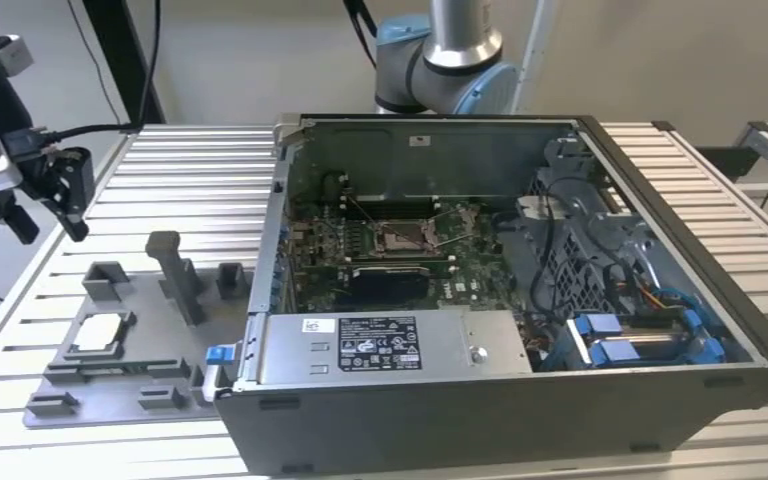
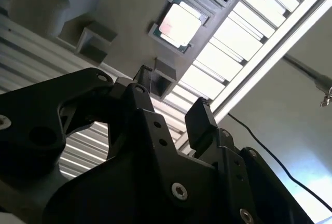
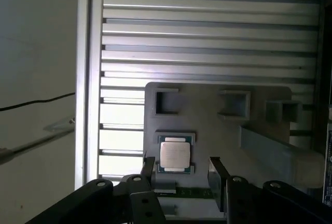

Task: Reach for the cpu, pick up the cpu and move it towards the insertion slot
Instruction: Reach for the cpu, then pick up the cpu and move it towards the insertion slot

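The cpu (image 1: 101,335) is a small silvery square chip lying flat in a recess of the grey fixture plate (image 1: 157,375), on the exterior view's left. My gripper (image 1: 51,232) hangs well above and behind it, open, with nothing between its fingers. In the first wrist view the cpu (image 3: 174,155) lies just beyond the black fingertips (image 3: 214,166), with the gripper (image 3: 181,169) apart from it. The second wrist view has the cpu (image 2: 179,24) farther off past the gripper (image 2: 171,99). The insertion slot (image 1: 404,237), a shiny metal-framed socket, sits on the motherboard inside the open case.
The open computer case (image 1: 518,330) stands on the slatted aluminium table (image 1: 184,180), to the exterior view's right of the plate. Upright grey fixture blocks (image 1: 177,280) rise from the plate near the cpu. The arm's base (image 1: 444,60) stands behind the case.
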{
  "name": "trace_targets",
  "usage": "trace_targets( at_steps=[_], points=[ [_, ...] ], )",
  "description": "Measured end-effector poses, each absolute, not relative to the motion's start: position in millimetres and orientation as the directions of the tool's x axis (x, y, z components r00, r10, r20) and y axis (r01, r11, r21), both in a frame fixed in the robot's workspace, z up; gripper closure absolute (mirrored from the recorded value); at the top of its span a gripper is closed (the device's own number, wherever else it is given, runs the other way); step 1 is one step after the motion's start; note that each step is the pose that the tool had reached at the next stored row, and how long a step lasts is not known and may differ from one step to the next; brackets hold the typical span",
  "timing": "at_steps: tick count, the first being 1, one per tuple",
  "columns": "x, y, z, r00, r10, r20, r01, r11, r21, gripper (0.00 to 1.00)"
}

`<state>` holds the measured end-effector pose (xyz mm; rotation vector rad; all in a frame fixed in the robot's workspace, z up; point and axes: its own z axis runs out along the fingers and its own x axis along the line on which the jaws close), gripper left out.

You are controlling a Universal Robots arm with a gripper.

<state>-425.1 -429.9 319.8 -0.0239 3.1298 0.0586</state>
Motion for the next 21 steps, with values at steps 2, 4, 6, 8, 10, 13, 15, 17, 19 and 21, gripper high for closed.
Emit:
trace_targets(
  at_steps=[2, 4, 6, 8, 10, 13, 15, 17, 19, 21],
  points=[
    [-425, -430, 317, -1.000, -0.014, -0.011, -0.015, 0.999, 0.037, 1.00],
    [-425, -430, 314, -1.000, -0.014, -0.011, -0.014, 0.999, 0.037, 1.00],
    [-425, -430, 310, -1.000, -0.014, -0.011, -0.014, 0.999, 0.037, 1.00],
    [-425, -430, 307, -1.000, -0.014, -0.011, -0.014, 0.999, 0.037, 1.00],
    [-425, -430, 303, -1.000, -0.014, -0.011, -0.014, 0.999, 0.037, 1.00],
    [-426, -430, 298, -1.000, -0.014, -0.011, -0.014, 0.999, 0.037, 1.00],
    [-426, -430, 294, -1.000, -0.014, -0.011, -0.014, 0.999, 0.037, 1.00],
    [-427, -430, 291, -1.000, -0.014, -0.011, -0.014, 0.999, 0.037, 1.00],
    [-427, -430, 287, -1.000, -0.014, -0.011, -0.014, 0.999, 0.037, 1.00],
    [-427, -431, 283, -1.000, -0.014, -0.012, -0.014, 0.999, 0.039, 1.00]
  ],
)
